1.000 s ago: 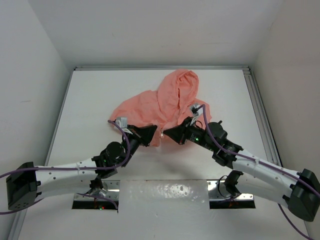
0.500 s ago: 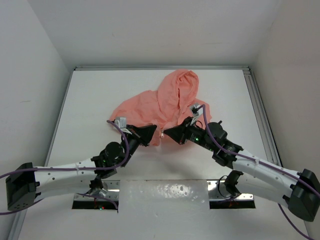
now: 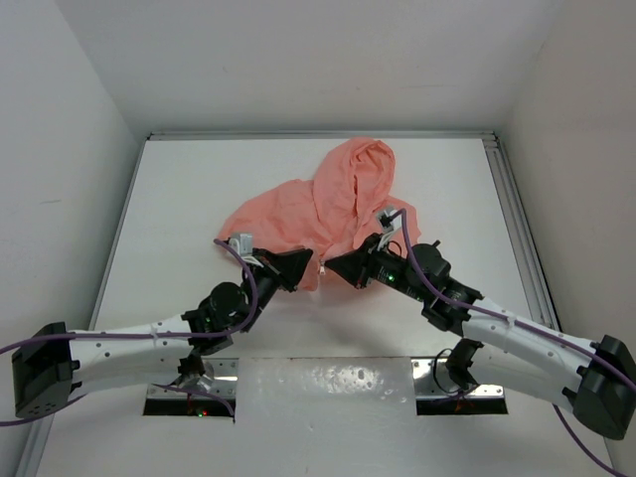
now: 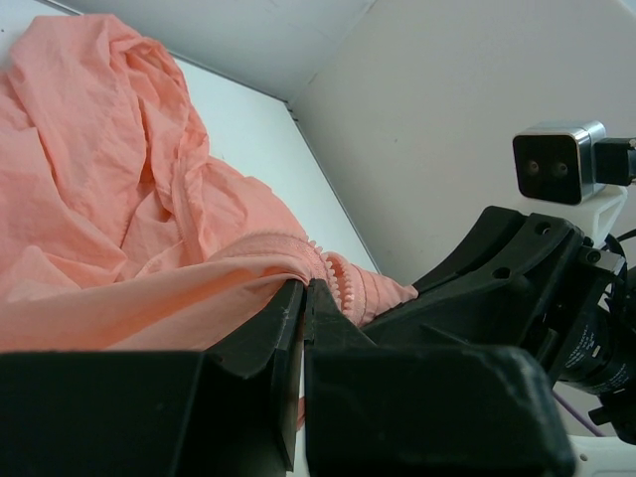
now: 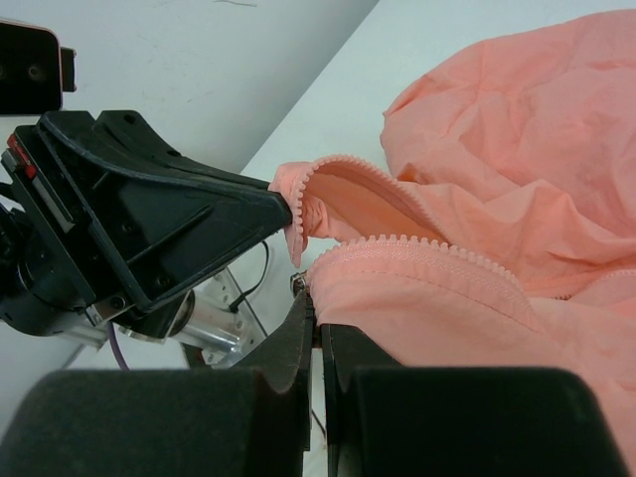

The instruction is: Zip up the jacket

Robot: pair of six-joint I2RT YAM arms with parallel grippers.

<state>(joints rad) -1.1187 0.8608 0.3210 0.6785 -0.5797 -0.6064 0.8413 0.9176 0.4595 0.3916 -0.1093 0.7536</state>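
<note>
While the left gripper (image 3: 304, 258) and right gripper (image 3: 332, 262) pinch the jacket (image 3: 318, 204) at its hem, it lies on a white-walled table (image 3: 179, 199).

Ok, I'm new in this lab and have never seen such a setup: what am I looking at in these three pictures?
These are two robot arms bolted at the near edge of a white table. The wide picture comes from a fixed camera above and behind them. The other two come from a small camera on each wrist, looking along that arm's own black fingers. On the table lies a crumpled salmon-pink hooded jacket. The left gripper and the right gripper are each shut on its near edge, close together. The right wrist view shows the zipper teeth on two edges not yet joined there.
</note>
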